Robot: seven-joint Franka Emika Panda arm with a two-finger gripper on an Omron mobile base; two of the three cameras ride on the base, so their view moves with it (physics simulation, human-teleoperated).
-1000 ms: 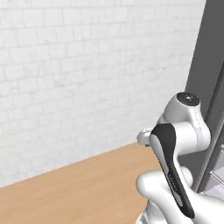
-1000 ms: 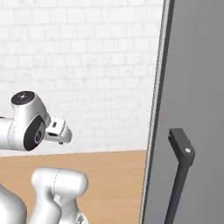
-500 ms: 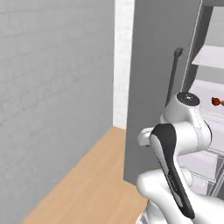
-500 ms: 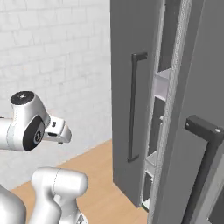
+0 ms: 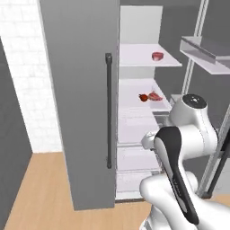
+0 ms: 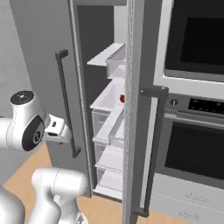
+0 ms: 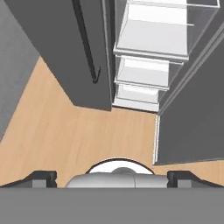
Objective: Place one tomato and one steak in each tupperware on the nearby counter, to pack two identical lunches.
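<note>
Fridge [image 5: 90, 90] stands open, steak [image 5: 157, 56] and tomato [image 5: 143, 97] on shelves (retrieval step pending); fingers [image 7: 43, 178] spread, empty; next move: reach in for one

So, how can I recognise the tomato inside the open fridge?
Look into the open fridge, at its middle white shelf. The tomato is the small round red ball there, just left of a flat pinkish steak; another steak lies one shelf higher.

Two steaks [image 5: 157, 56] [image 5: 155, 96], one tomato [image 5: 143, 97], one open fridge door [image 5: 81, 99] [image 6: 138, 113], two door handles [image 5: 108, 110] [image 6: 151, 148], one oven [image 6: 192, 144].
</note>
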